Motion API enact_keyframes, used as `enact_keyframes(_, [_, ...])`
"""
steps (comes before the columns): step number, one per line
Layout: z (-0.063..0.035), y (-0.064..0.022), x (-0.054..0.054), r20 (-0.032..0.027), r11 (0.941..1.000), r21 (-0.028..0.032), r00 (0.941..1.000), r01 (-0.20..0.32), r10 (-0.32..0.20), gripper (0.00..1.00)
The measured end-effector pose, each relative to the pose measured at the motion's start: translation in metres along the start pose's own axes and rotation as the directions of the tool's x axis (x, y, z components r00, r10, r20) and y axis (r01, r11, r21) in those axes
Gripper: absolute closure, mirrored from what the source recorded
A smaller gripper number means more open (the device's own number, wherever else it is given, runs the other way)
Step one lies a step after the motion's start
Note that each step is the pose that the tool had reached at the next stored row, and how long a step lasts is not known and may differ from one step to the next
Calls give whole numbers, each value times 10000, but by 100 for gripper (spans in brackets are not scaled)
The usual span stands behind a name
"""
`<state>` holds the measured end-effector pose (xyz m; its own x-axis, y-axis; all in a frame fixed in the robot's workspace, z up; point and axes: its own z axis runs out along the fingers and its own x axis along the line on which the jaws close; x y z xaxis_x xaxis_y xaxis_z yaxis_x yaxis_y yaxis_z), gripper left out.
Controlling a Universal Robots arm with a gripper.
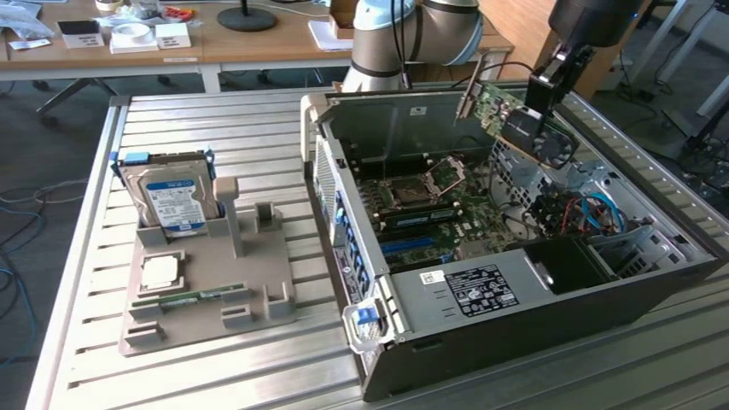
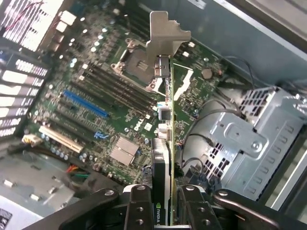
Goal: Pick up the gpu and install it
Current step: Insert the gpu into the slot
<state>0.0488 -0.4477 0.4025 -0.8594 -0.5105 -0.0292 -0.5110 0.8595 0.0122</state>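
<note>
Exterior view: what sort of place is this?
Likely a robotics lab or workshop: a robot arm holds a gpu above an open computer case on a slatted metal table, with cluttered desks behind.

The arm (image 1: 399, 34) angles downward, its claw (image 1: 533, 102) clamped on the edge of the gpu (image 1: 497, 109), holding it aloft.

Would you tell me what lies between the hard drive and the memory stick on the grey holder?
In the exterior view, a square silver chip lies between the hard drive and the memory stick.
</note>
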Motion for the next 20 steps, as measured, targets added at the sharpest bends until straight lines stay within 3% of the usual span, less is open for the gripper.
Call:
enact_keyframes(5, [2,0,0,-21,9961,-8,9961,882,-882,73])
enact_keyframes(10, [4,0,0,-38,9844,-23,9844,1761,-1761,73])
enact_keyframes(15, [6,0,1,-53,9645,-40,9645,2640,-2640,73])
enact_keyframes(20, [7,0,1,-68,9386,-57,9385,3450,-3451,73])
